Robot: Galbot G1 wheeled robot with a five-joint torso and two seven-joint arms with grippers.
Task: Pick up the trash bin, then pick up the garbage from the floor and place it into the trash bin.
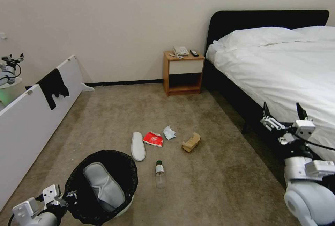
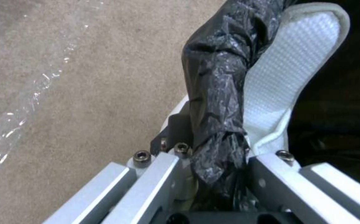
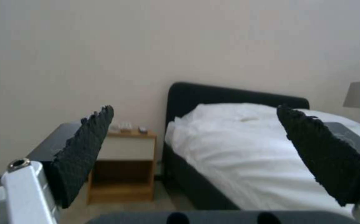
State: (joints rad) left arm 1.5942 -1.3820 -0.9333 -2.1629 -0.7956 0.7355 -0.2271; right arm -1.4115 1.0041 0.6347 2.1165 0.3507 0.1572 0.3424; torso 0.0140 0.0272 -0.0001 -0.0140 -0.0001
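The trash bin (image 1: 104,184), white with a black bag over its rim, is at the lower left of the head view, and a white slipper (image 1: 104,184) lies inside it. My left gripper (image 1: 68,196) is shut on the bin's near rim. In the left wrist view the left gripper (image 2: 221,155) pinches the bag-covered rim (image 2: 217,77) beside the slipper (image 2: 287,77). On the floor (image 1: 216,184) lie another white slipper (image 1: 138,145), a red packet (image 1: 153,139), a pale-blue mask (image 1: 169,132), a brown paper bag (image 1: 191,142) and a clear bottle (image 1: 160,174). My right gripper (image 1: 284,114) is raised, open and empty, by the bed (image 3: 238,149); the right wrist view shows the right gripper (image 3: 204,137) pointing at it.
A bed (image 1: 279,68) with white covers fills the right side. A wooden nightstand (image 1: 183,72) with a phone stands against the far wall. A long white panel (image 1: 35,114) with a black cloth over it runs along the left. Open carpet lies around the litter.
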